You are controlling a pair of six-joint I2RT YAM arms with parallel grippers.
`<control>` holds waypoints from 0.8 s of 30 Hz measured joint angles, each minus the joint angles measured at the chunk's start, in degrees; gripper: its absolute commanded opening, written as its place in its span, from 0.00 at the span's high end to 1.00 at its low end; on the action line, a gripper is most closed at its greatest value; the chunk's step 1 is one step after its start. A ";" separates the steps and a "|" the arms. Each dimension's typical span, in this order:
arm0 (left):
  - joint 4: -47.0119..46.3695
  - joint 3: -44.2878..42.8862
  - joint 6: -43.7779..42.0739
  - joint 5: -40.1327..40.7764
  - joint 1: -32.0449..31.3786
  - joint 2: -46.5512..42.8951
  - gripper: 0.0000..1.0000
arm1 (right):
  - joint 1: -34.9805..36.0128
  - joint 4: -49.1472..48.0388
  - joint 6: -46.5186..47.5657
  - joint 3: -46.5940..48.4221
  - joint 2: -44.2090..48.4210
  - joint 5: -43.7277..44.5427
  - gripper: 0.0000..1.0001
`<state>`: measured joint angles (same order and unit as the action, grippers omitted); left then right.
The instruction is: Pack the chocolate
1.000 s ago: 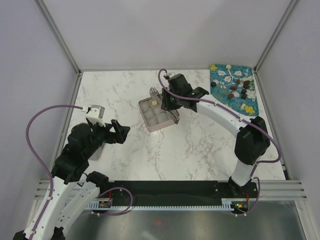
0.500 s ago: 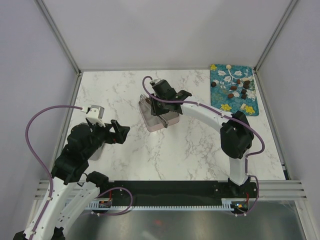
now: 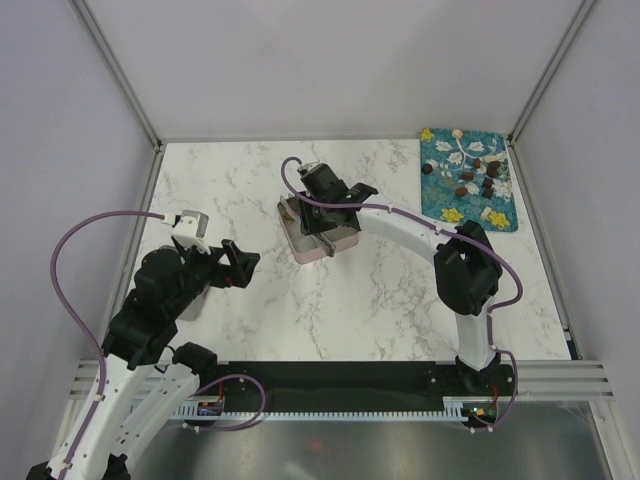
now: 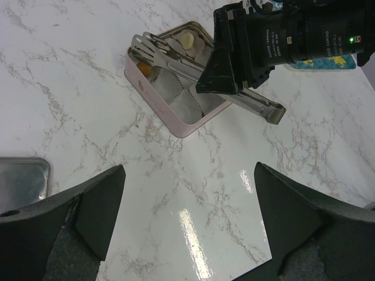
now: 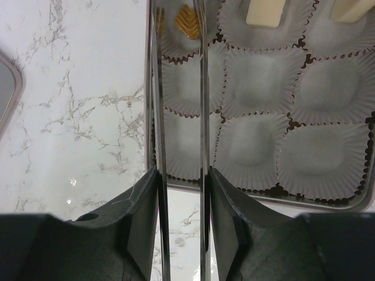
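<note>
the right tool (image 5: 181,196) pinches a pair of long thin metal tongs (image 5: 159,105) between its fingers, set narrow, with the two blades standing slightly apart. the blade tips reach into a corner paper cup of the square pink tin (image 4: 157,104), where a golden-brown chocolate piece (image 5: 187,22) lies between them. whether the tips grip it or merely flank it cannot be told. the tongs likely serve because the bite-size pieces are too small for the fingers and the cups too tight. two cream-white pieces (image 5: 265,10) fill the other cups of that row, and the six remaining cups are empty. the rest of the chocolate (image 3: 487,184) sits on a blue flower-patterned mat (image 3: 440,192) at the far right corner of the white marble worktop (image 3: 380,290), well apart from the tin. the corner cup sits against two tin walls, so the tips have little side room and would best rise straight up before swinging. bare marble lies between tin and mat, and the mat lies just beside the enclosure's right wall. the left tool (image 4: 190,202) hangs wide open, holding nothing, over the worktop's left side, well apart from the tin.
</note>
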<state>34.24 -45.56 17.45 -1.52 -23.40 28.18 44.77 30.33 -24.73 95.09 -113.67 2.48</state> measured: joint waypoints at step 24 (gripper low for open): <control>0.00 0.00 0.00 0.00 0.00 0.00 0.01 | -3.72 6.34 2.91 1.88 8.09 4.74 0.55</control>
<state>34.24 -45.56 17.45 -1.52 -23.40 28.18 41.06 36.67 -21.82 96.97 -105.58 7.22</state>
